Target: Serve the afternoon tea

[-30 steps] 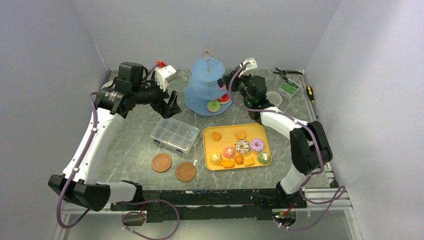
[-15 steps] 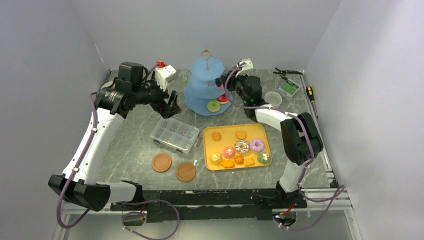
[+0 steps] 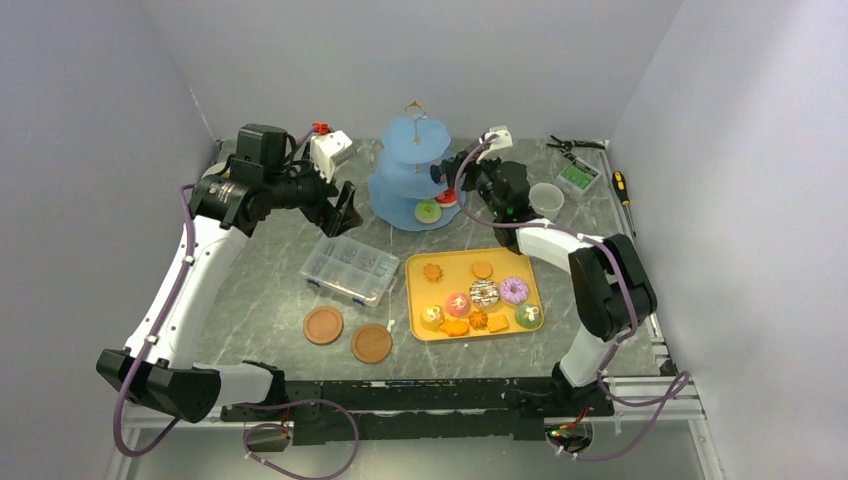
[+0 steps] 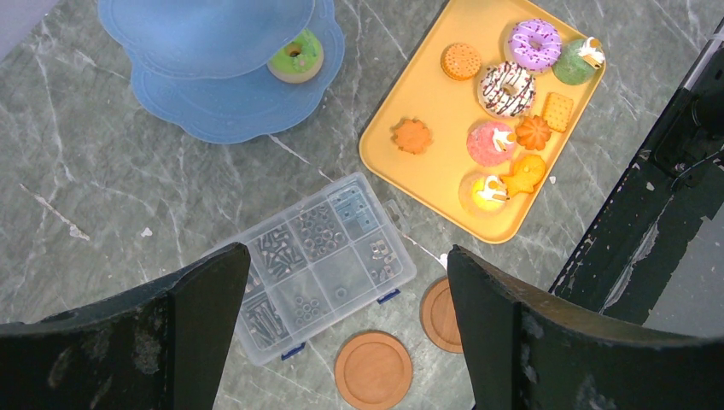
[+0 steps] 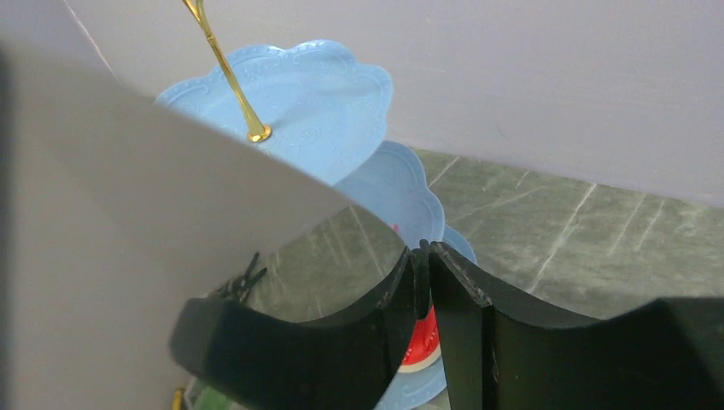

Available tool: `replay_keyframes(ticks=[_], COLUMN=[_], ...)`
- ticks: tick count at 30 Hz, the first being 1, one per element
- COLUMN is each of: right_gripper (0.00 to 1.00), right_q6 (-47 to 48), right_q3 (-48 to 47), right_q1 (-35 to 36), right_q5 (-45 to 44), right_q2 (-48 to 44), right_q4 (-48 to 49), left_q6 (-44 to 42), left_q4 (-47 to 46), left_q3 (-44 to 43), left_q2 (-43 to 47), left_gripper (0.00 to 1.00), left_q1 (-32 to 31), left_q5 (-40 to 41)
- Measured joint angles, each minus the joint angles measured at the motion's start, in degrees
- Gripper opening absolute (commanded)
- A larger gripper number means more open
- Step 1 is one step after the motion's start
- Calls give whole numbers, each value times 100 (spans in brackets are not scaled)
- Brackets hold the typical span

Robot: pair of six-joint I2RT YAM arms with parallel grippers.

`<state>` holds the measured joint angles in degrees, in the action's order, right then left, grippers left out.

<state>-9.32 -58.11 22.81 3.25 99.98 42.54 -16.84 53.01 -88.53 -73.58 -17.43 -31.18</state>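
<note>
Now left gripper (image 4: 348,256) gapes; right gripper (image 5: 423,249) (at stand (image 5: 316,102))

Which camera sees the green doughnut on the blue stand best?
The left wrist view: the green doughnut looks big and clear on the bottom tier of the stand. The top view shows it small; the right wrist view doesn't show it.

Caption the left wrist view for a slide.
Open left gripper hangs over a clear compartment box, two wooden coasters, a yellow tray of toy pastries and the blue stand holding a green doughnut.
</note>
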Motion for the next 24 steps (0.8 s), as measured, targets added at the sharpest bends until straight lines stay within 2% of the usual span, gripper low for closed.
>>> replay_keyframes(ticks=[6,11,17,21,24], right_gripper=[68,68,67,67,67], right_q6=[-33,-146,-286,-372,-437], right_q3=[479,1187,2190,2706,2927], right_q1=[0,7,179,310,323], right_q5=[-24,-63,-496,-868,-1139], right_q2=[-758,-1781,-3145,-4013,-4621], right_q4=[2,-39,-817,-1685,-2337], left_q6=[2,2,20,33,133], left_q4=[2,-2,-136,-446,-787], left_q3=[0,7,13,-332,-990], left_q2=[31,114,31,-581,-1419], left_gripper=[92,92,91,88,87], left_q1=[0,0,0,0,0], left_q5=[-2,-7,-105,-236,-317])
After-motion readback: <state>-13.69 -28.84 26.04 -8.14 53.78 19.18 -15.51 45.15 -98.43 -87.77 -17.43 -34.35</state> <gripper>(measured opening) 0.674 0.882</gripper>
